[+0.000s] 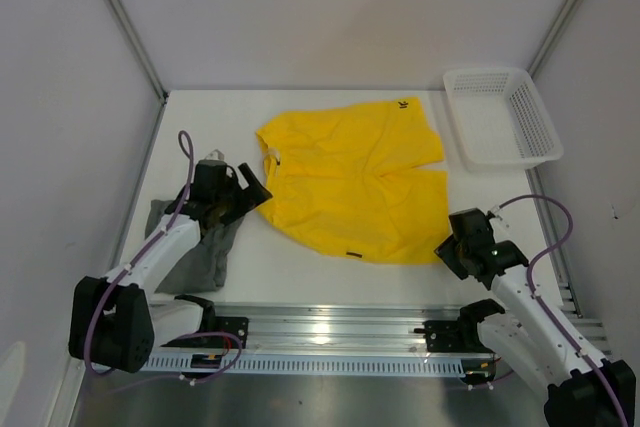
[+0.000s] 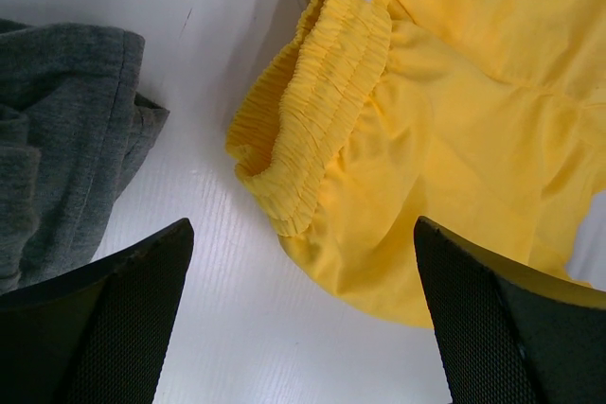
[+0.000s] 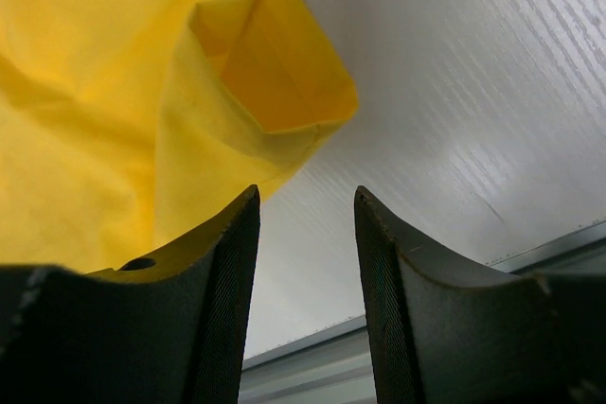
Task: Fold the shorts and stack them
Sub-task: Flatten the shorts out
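Two pairs out: yellow shorts [image 1: 355, 187] lying flat on the table [image 1: 300, 282], grey shorts [image 1: 195, 247] bunched at left | left gripper [image 1: 255, 190] hovering, jaws wide and empty, by the waistband [image 2: 312, 101]; right gripper [image 1: 447, 247] parted, empty, at a leg hem [image 3: 284, 92] | fold seemingly starting; next: pinching both edges.

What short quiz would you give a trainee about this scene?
1. True or false: the yellow shorts are in the basket.
2. Seen from the top view, where is the basket? A far right; B near left; C centre.
3. Fill in: the left tool is open and holds ___.

Key: 1 false; 2 A; 3 nothing.
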You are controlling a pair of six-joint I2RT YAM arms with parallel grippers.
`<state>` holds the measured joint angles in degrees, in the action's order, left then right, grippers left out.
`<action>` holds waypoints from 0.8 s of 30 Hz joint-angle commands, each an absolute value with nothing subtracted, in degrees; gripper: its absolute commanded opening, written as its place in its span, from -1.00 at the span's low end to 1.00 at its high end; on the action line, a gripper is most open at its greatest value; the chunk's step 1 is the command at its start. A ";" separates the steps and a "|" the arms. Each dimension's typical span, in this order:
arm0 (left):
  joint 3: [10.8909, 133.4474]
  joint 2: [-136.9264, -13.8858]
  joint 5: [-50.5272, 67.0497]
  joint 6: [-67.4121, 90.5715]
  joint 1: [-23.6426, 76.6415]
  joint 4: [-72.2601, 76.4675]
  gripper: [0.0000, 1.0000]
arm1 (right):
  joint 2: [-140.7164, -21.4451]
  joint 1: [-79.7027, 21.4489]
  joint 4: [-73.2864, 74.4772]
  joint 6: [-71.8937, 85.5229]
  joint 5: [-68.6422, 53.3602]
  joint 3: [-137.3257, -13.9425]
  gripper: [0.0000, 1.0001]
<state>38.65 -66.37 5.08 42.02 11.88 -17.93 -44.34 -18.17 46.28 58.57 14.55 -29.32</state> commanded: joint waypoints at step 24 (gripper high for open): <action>37.79 -62.23 3.87 42.19 13.53 -18.72 0.98 | -51.51 -18.72 37.17 67.41 17.49 -26.89 0.02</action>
